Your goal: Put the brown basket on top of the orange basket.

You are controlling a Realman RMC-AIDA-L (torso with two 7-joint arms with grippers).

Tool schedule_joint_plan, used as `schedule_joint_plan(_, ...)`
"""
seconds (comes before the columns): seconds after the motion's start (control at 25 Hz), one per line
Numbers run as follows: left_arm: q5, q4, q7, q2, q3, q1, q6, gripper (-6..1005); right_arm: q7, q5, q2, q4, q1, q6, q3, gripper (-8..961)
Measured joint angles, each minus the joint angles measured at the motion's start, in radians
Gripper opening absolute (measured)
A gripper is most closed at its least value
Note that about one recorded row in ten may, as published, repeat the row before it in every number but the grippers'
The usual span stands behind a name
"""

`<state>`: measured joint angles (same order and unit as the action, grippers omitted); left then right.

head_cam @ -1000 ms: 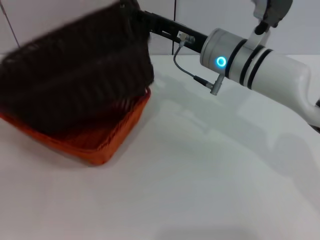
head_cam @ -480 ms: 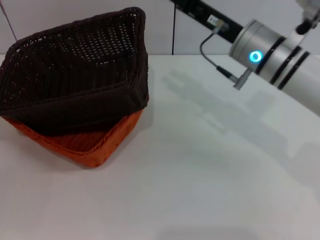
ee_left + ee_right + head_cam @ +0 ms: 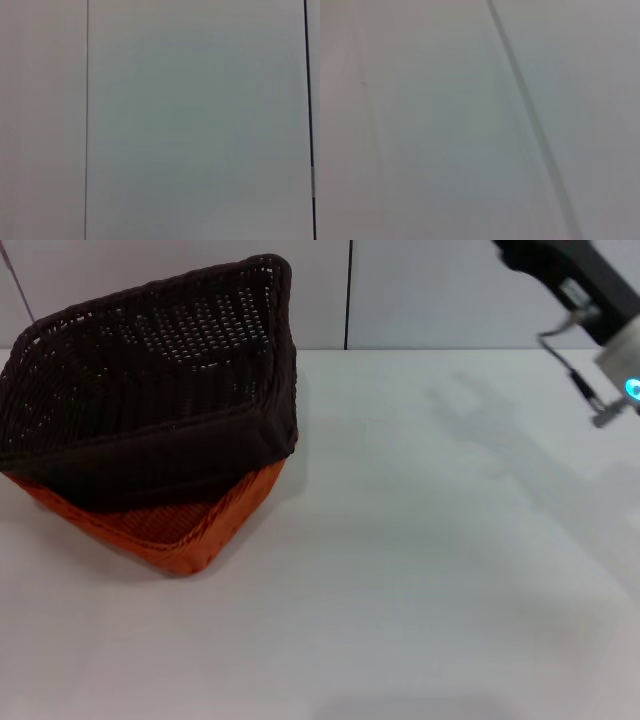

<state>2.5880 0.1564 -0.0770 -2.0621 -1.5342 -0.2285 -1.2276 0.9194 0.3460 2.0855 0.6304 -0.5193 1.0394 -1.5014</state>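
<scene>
The brown basket rests on top of the orange basket at the table's left side in the head view. It sits askew and tilted, its far right corner raised, and covers most of the orange basket, whose near corner sticks out below. My right gripper is high at the top right edge of the head view, well apart from both baskets, with its tip partly cut off by the frame. The left arm is out of view. Both wrist views show only a pale wall with seam lines.
The white table spreads to the right and front of the baskets. A pale wall with a dark vertical seam stands behind the table. The right arm's cable and blue-lit wrist ring hang at the right edge.
The right gripper let go of the brown basket, which settled onto the orange one. The right arm has drawn back up and to the right, away from the baskets.
</scene>
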Motion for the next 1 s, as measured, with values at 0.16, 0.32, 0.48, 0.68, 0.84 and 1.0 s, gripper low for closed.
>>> schedule_joint_plan(0.16, 0.000, 0.000, 0.000, -0.001, 0.000, -0.007, 0.001, 740, -0.238, -0.166, -0.002, -0.104, 0.036, 0.125, 0.007, 661)
schedule_joint_plan(0.32, 0.001, 0.000, 0.000, -0.001, 0.000, -0.010, 0.002, 740, -0.485, -0.300, -0.001, -0.169, 0.094, 0.249, 0.031, 661)
schedule_joint_plan(0.48, 0.002, 0.000, 0.000, -0.001, 0.001, -0.022, 0.004, 740, -0.616, -0.417, 0.000, -0.289, 0.118, 0.355, 0.054, 661)
schedule_joint_plan(0.68, 0.003, 0.000, 0.000, -0.002, 0.003, -0.028, 0.009, 740, -0.710, -0.545, 0.005, -0.476, 0.127, 0.504, 0.059, 661)
schedule_joint_plan(0.84, 0.003, 0.000, 0.000, -0.005, 0.007, -0.034, 0.012, 740, -0.705, -0.622, 0.007, -0.587, 0.143, 0.561, 0.058, 661)
schedule_joint_plan(1.0, 0.005, 0.000, 0.000, -0.008, 0.010, -0.035, 0.010, 740, -0.705, -0.628, 0.007, -0.634, 0.149, 0.587, 0.078, 661)
